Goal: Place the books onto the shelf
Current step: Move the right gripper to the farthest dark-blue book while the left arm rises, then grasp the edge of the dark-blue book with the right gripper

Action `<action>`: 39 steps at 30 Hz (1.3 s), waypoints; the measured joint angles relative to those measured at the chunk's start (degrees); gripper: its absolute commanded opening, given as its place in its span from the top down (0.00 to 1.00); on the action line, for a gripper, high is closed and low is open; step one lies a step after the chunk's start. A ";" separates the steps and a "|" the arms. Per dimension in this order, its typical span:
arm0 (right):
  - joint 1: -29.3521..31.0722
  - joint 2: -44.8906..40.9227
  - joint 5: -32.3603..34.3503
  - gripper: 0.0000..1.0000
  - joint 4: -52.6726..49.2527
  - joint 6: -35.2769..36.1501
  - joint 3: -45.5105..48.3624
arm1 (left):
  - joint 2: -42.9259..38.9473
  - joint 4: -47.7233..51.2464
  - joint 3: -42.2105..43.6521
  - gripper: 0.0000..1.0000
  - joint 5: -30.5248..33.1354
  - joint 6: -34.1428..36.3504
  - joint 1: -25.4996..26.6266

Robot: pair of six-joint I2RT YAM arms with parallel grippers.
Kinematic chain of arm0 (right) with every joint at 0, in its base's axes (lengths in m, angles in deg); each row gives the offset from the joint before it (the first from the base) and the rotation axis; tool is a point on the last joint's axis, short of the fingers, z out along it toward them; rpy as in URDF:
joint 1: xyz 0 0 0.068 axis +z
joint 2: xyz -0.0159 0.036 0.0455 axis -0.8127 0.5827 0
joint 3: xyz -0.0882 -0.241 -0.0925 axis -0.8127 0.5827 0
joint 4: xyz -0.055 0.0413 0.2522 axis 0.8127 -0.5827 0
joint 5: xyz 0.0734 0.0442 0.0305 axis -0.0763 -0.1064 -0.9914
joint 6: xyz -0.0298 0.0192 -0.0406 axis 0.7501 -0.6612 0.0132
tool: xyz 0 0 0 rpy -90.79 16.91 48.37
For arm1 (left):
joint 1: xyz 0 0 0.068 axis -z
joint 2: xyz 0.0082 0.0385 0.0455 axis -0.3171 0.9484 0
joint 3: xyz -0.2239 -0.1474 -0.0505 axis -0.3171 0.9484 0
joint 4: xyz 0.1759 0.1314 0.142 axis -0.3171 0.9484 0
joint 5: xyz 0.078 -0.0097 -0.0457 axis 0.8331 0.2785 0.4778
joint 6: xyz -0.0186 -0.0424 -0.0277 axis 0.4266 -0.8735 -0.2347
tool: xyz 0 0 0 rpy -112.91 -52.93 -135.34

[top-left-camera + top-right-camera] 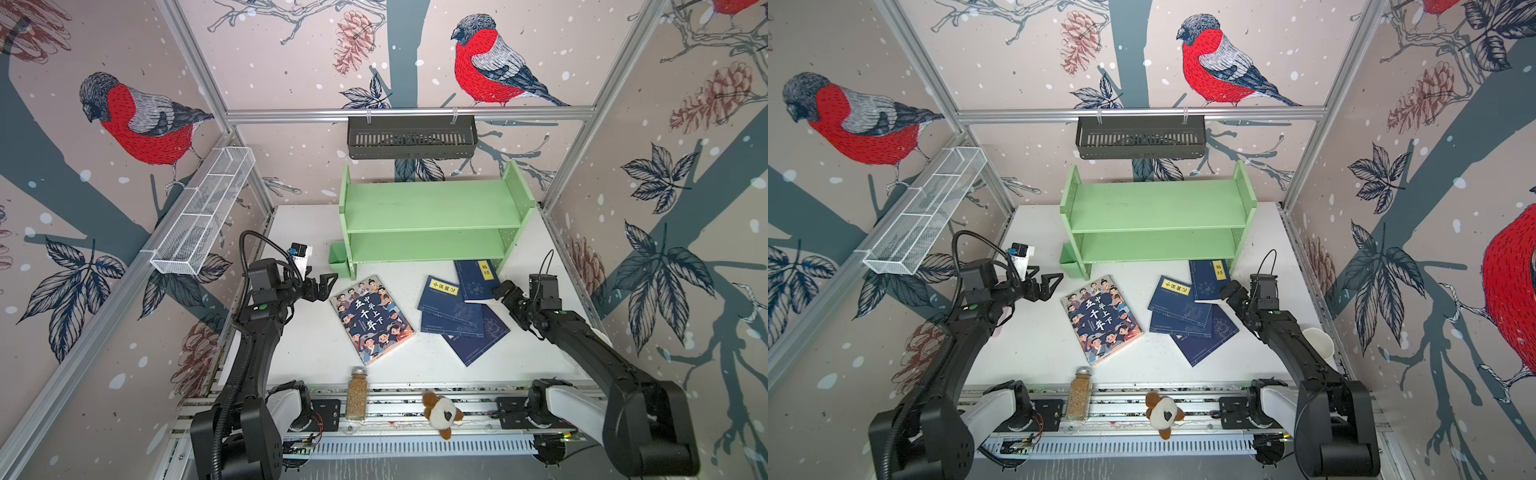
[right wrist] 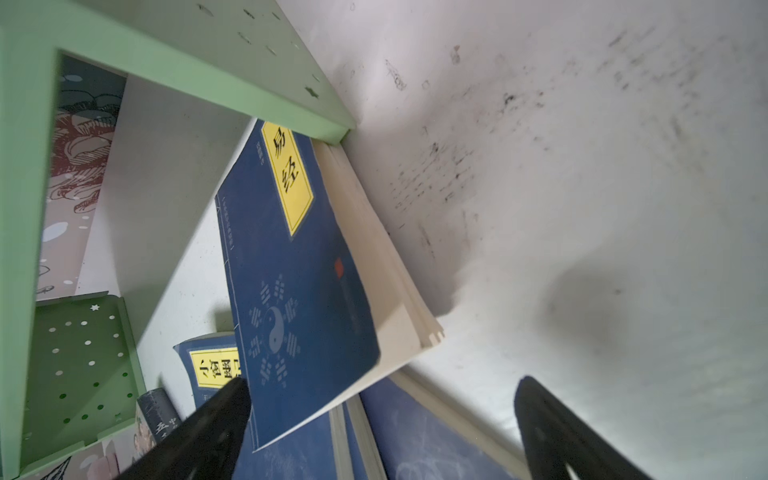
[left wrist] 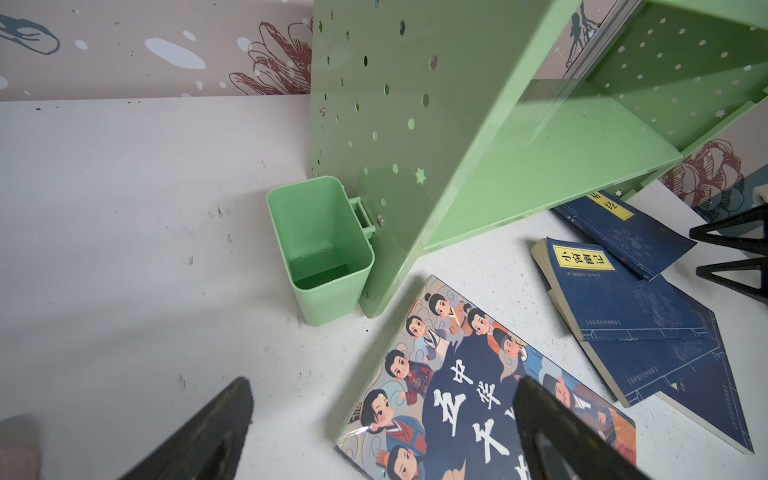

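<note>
"Books [image 1: 453,316]: where are they, and how will they handle?"

"All five lie flat on the counter [image 1: 299,349], just in front of the shelf [image 1: 432,203], whose two boards are bare. The cartoon book [image 1: 372,320] lies alone on the left, and the four navy ones overlap in a loose fan to its right. They look thin, light and floppy, so I'd expect sag if one is pinched at a corner."

"Where would you take hold?"

"On the spine side, well in. The top navy book [image 2: 299,270] rides up on the pile and its page edge seems lifted off the counter (handy: a jaw could slip under there). Its far end reaches the shelf's right side panel. The cartoon book has a glossy cover, probably slippery, and no gap beneath."

"Is anything held yet?"

"No. The right end effector [image 1: 500,293], jaws apart, sits at that top book's near edge. The left end effector [image 1: 322,286], also spread wide, hovers near the cartoon book's corner, beside the small green cup [image 1: 338,259]."

"The room?"

"A white counter scuffed with dark marks, and bird wallpaper all round. A black basket [image 1: 411,137] hangs on the back rail and a mesh basket [image 1: 203,212] on the left wall."
</note>
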 measured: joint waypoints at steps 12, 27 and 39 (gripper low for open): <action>-4.07 7.85 -8.04 0.00 4.74 3.10 -0.37 | -1.36 0.37 1.92 0.02 -0.31 2.56 0.00; -7.23 13.62 -17.05 0.00 11.10 5.81 -1.46 | -0.68 0.28 2.27 0.02 -0.35 2.67 0.02; -7.43 15.74 -22.32 0.08 13.97 7.37 -0.87 | 0.04 -0.13 3.04 0.02 -0.35 2.64 0.07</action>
